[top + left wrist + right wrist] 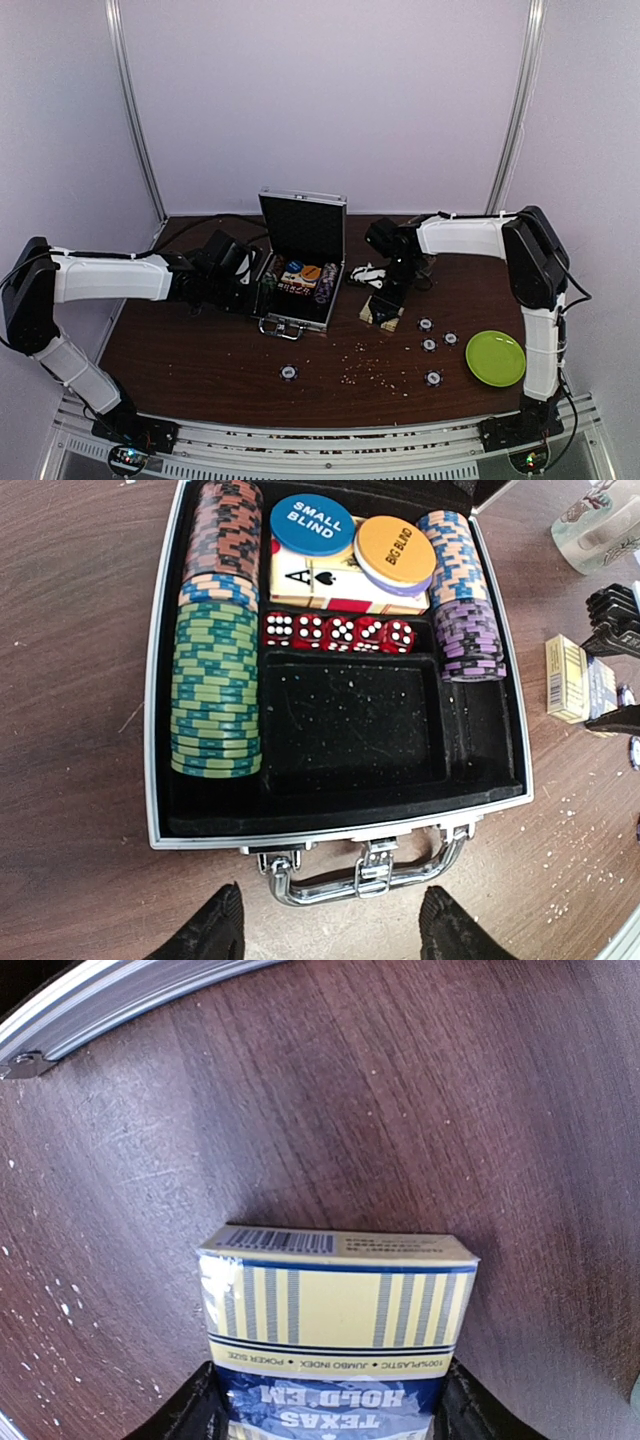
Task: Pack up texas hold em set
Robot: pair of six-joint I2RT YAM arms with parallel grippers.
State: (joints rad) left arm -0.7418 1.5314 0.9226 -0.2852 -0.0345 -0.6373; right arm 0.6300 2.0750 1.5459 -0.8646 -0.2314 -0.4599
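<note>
The silver case (272,318) lies open at the table's middle with its lid (303,225) upright. Inside are chip stacks (215,690), red dice (340,632), a blue disc (312,525) and an orange disc (395,550) lying on playing cards. My left gripper (330,925) stands open just in front of the case handle (365,875) and holds nothing. The blue-cream card deck (335,1305) lies on the table to the right of the case. My right gripper (330,1410) has a finger against each side of it. Several loose chips (429,345) lie on the table.
A lime green plate (495,357) sits at the right front. A pale mug (600,530) lies behind the deck. One more chip (290,372) rests in front of the case. Crumbs are scattered over the wood at the front middle.
</note>
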